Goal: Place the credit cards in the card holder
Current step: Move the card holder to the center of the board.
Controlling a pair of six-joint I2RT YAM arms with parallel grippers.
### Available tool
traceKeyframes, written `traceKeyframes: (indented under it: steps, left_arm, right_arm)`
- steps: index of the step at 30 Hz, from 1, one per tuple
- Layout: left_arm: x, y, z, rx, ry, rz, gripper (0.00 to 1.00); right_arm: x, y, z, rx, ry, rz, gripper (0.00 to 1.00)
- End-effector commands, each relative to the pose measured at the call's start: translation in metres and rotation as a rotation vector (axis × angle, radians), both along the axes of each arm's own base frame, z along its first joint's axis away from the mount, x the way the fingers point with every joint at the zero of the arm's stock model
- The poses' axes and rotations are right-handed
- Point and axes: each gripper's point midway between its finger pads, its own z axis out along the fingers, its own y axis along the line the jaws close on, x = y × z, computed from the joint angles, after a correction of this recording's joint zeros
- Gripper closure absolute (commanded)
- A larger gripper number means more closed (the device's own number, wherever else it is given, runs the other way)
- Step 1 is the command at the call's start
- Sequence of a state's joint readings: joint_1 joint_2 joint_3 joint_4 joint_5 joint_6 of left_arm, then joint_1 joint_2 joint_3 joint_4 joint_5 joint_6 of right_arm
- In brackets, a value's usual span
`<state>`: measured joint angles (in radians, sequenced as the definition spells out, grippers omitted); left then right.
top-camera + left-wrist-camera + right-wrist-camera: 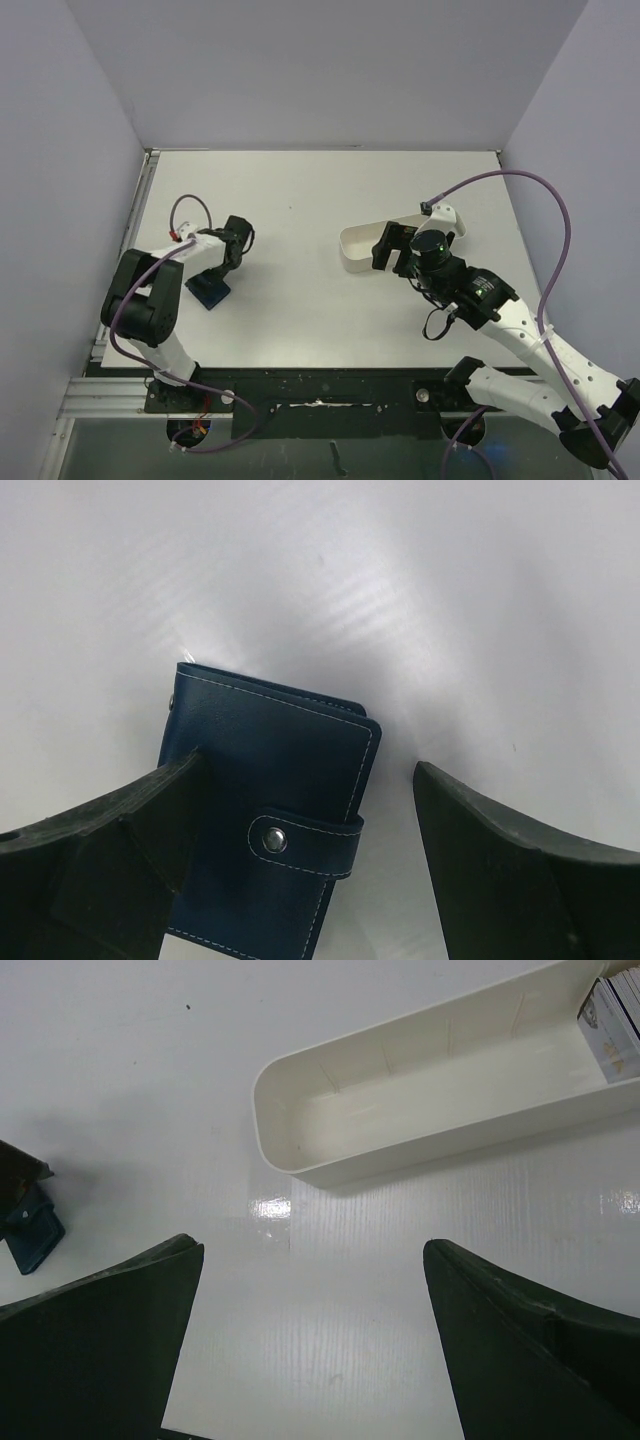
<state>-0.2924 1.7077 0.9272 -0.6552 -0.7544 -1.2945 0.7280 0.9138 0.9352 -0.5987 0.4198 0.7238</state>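
Your left pincer (307,765) is spread wide and its fingers are down around the card holder (270,750), which lies flat on the white table (450,600). From the left wrist camera you see the holder folded shut, dark navy with pale stitching. Its snap tab (305,842) wraps round the edge at 3 o'clock and is fastened. The finger at 8 o'clock of that view covers the holder's lower left edge, and you cannot tell whether it touches the leather. The other finger stands clear of the holder at 4 o'clock, over bare table.

Your right pincer (310,1248) is spread just as wide and grips nothing. It hovers above bare table just beside the long white tray (400,1160). In its wrist view the tray runs from 11 o'clock toward 2 o'clock. A small stack of cards (612,1020) stands inside the tray's end at 2 o'clock, cut off by the frame edge. Their faces look pale with print too small to read.

Seen from overhead, the holder sits at 8 o'clock of the table's middle and the tray at 3 o'clock, well apart. The right arm's wrist covers part of the tray in that view.
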Motion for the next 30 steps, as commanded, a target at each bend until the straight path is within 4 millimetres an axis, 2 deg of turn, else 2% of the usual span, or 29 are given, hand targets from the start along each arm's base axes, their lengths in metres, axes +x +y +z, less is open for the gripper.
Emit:
traceKeyframes:
  steps: [1, 8, 13, 16, 21, 26, 30]
  left_arm:
    - [-0.022, -0.095, -0.029, -0.333, 0.067, -0.085, 0.21]
    - [-0.032, -0.173, 0.002, -0.523, -0.031, -0.302, 0.27]
    - [-0.035, -0.189, 0.029, -0.58, -0.075, -0.436, 0.25]
    - [-0.033, -0.187, 0.046, -0.577, -0.158, -0.542, 0.24]
    - [-0.044, -0.168, 0.054, -0.658, -0.257, -0.616, 0.3]
    - [-0.052, -0.129, 0.052, -0.671, -0.281, -0.596, 0.32]
    - [-0.059, -0.111, 0.042, -0.687, -0.255, -0.578, 0.42]
  right_arm:
    - [0.007, -0.001, 0.023, 0.033, -0.054, -0.043, 0.02]
    - [0.006, 0.002, 0.008, 0.013, -0.01, -0.029, 0.02]
    - [0.005, 0.002, -0.001, 0.006, 0.018, -0.041, 0.02]
    - [0.004, 0.007, -0.001, 0.024, 0.022, -0.023, 0.03]
    - [0.004, 0.015, 0.002, 0.049, 0.021, 0.003, 0.02]
    - [0.005, 0.023, -0.006, 0.054, 0.043, 0.019, 0.02]
    - [0.007, 0.03, -0.01, 0.047, 0.067, 0.035, 0.02]
